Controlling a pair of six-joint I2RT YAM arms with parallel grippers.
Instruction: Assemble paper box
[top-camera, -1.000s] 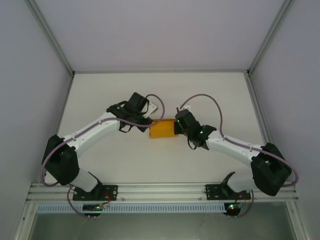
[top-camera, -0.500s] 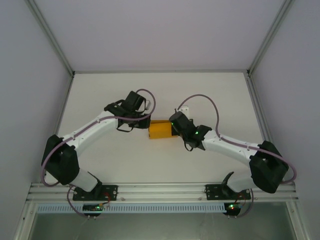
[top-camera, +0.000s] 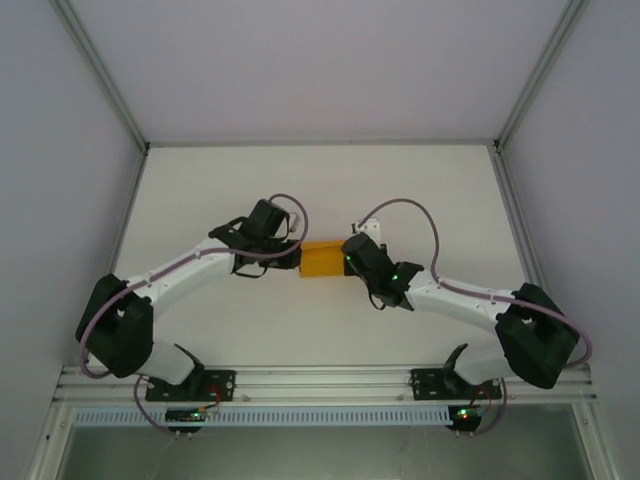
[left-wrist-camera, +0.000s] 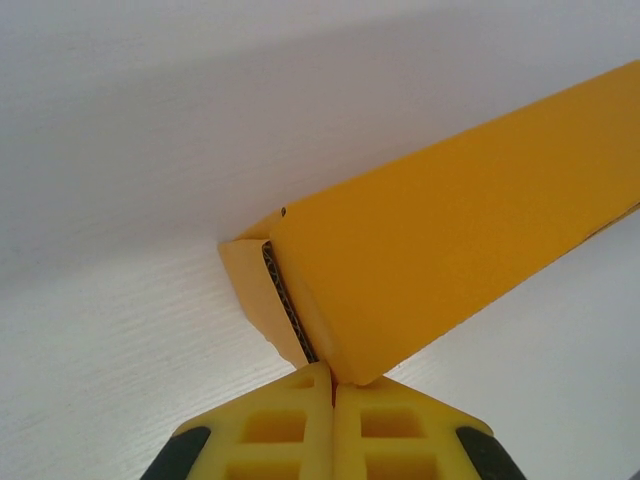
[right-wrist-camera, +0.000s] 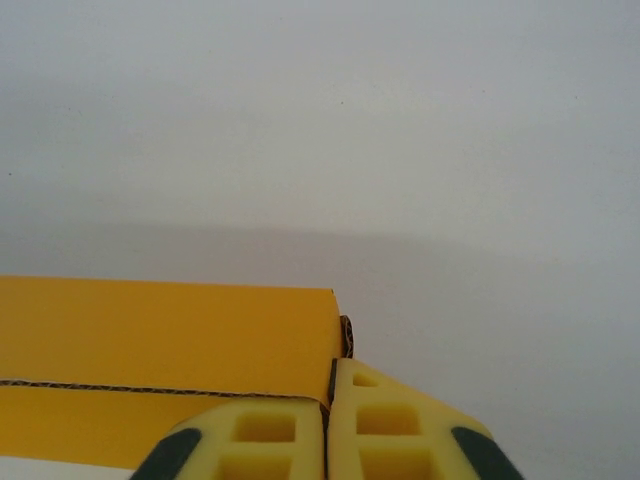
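Top view: the paper box (top-camera: 322, 260) is held at the middle of the white table (top-camera: 330, 185), its long axis running 9 to 3 o'clock. It reads as a closed, flat orange-yellow rectangle, plain on top.

The left gripper (top-camera: 297, 259) meets the box at its 9 o'clock end, and the right gripper (top-camera: 348, 262) meets it at the 3 o'clock end. The two arms reach in from 7 and 5 o'clock, so the box sits between the two wrists. A purple cable (top-camera: 400, 204) loops above the right wrist, toward 12 o'clock.

Left wrist view: the left gripper (left-wrist-camera: 333, 395) is at 6 o'clock, and its yellow fingers (left-wrist-camera: 265, 430) are pressed flat together. The box (left-wrist-camera: 450, 235) stretches from the fingertips toward 2 o'clock. We see a corrugated card edge and a small end flap (left-wrist-camera: 250, 285) at its near end. The lower corner of that end runs straight into the seam between the fingers, so we log the jaws as clenched on the box's card.

Right wrist view: the right gripper (right-wrist-camera: 328, 415) is at 6 o'clock, fingers (right-wrist-camera: 395, 430) together. The box (right-wrist-camera: 170, 335) fills the 8 o'clock quarter, and a dark card edge drops into the finger seam. We log these jaws as starting to open on the box's card. Whether the box rests on the table or is slightly lifted, we cannot tell.
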